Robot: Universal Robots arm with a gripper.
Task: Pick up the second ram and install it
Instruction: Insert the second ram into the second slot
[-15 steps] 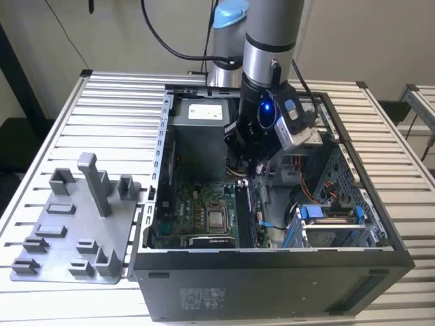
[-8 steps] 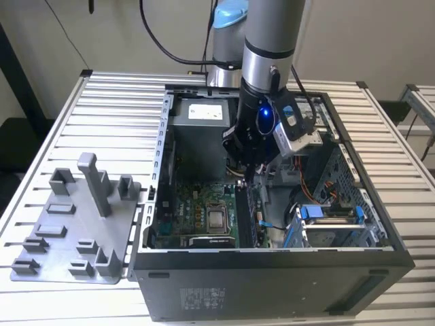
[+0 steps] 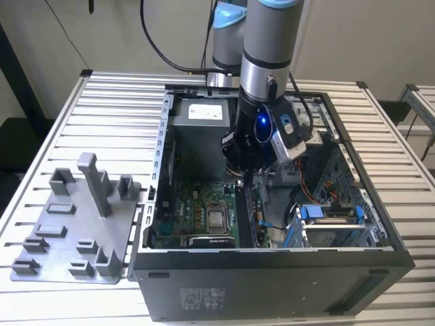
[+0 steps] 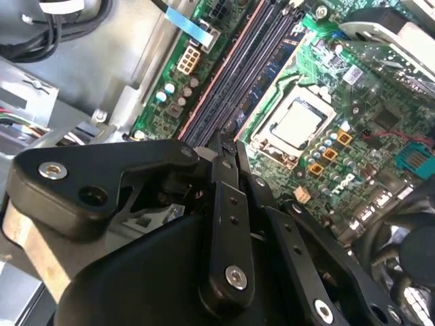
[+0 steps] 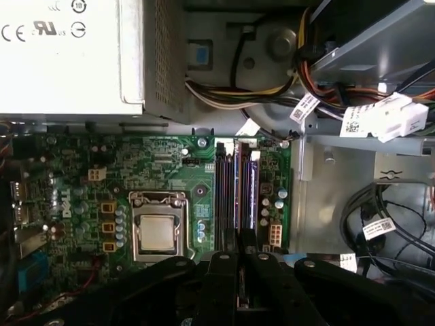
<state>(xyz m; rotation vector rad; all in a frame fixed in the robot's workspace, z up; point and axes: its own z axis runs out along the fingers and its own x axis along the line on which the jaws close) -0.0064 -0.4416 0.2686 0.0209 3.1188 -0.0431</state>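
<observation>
- We see a slatted metal bench [image 3: 102, 109] holding an open computer case [image 3: 272, 272].
- The second ram [image 5: 247, 190] appears to stand in a slot beside the processor [image 5: 158, 234], probably seated.
- Our gripper [image 5: 239, 255] hangs just over the slots, fingers [image 4: 228, 204] drawn narrow together, holding nothing we can make out.
- The grey tray [image 3: 75, 231] sits outside the case.

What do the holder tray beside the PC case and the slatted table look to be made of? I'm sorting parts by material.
The tray looks like matte grey plastic: one even colour, soft edges, no shine, with posts of the same stuff. The table looks like bare metal, perhaps aluminium: pale silvery slats with straight grooves and a light sheen. Neither can be told for sure by look alone.
</observation>
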